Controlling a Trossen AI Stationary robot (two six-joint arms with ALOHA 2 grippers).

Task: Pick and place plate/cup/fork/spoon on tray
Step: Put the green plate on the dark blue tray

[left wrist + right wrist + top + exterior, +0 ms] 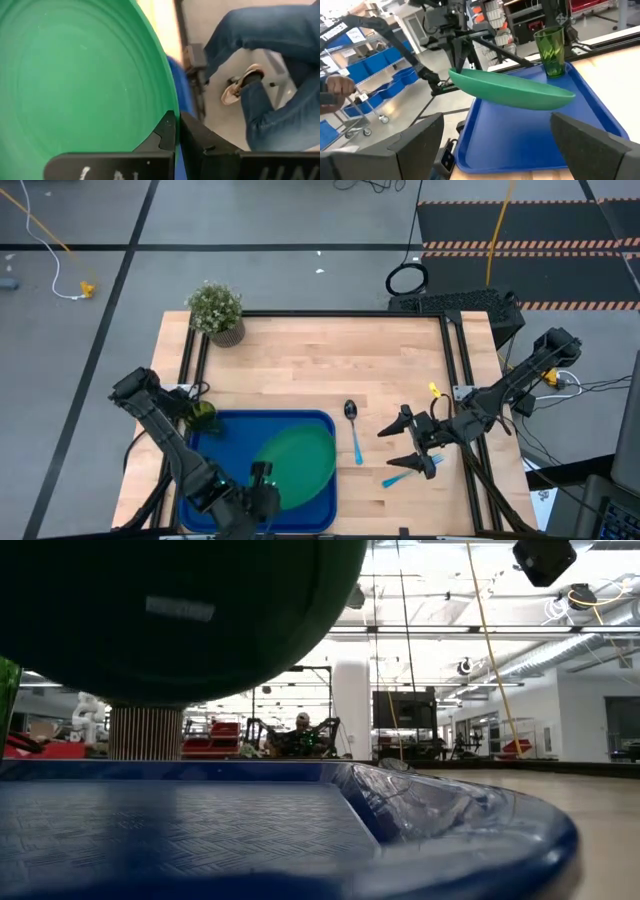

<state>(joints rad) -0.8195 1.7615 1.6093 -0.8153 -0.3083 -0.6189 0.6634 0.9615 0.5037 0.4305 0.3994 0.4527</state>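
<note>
The high view looks straight down on the whole table. The low view sits at table height against the tray. Both wrist views share the plate, the left pressed close, the right farther back.

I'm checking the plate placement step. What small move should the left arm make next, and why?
Probably lower the plate onto the tray floor and then open. The left gripper pinches the plate's rim, and the right wrist view shows the plate held tilted above the tray, clear of the cup in the corner. The right gripper waits open near the fork.
</note>
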